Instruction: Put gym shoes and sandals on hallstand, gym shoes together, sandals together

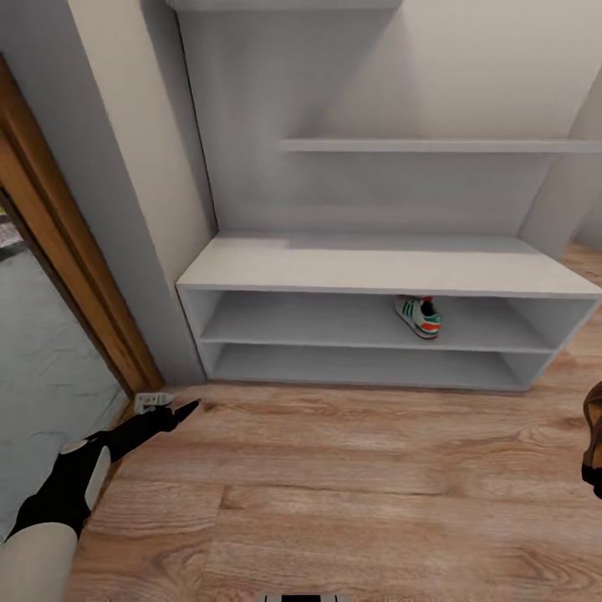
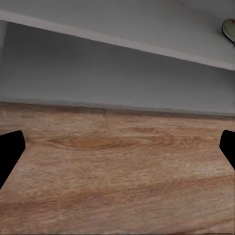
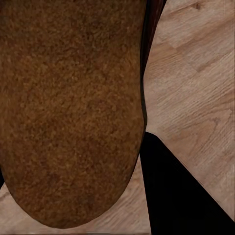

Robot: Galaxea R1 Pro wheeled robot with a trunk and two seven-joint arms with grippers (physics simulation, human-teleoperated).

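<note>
Already carrying a sandal point(image 3: 68, 112) pinched in the right claw point(image 1: 595, 468), ready for racking near the gym shoe point(image 1: 418, 316) waiting ahead on the hallstand point(image 1: 376, 263) upper shelf, while hovering the spread, empty left claw point(image 1: 180, 411) low over the corridor floor point(image 1: 351, 485).

Matt white hallstand point(image 1: 376, 272), grainy wood-plank floor point(image 1: 351, 485), and a rough, suede-like brown sandal sole point(image 3: 68, 112).

Wood-plank floor point(image 1: 351, 493), warm light brown, visible grain. Pale cream wall point(image 1: 502, 75) at far side, grey-shadowed in the recess. Thin white wall shelf point(image 1: 435, 145) mounted on it. Left: wooden door frame point(image 1: 67, 251); grey tiled floor point(image 1: 42, 376) beyond. Light soft, even.
</note>
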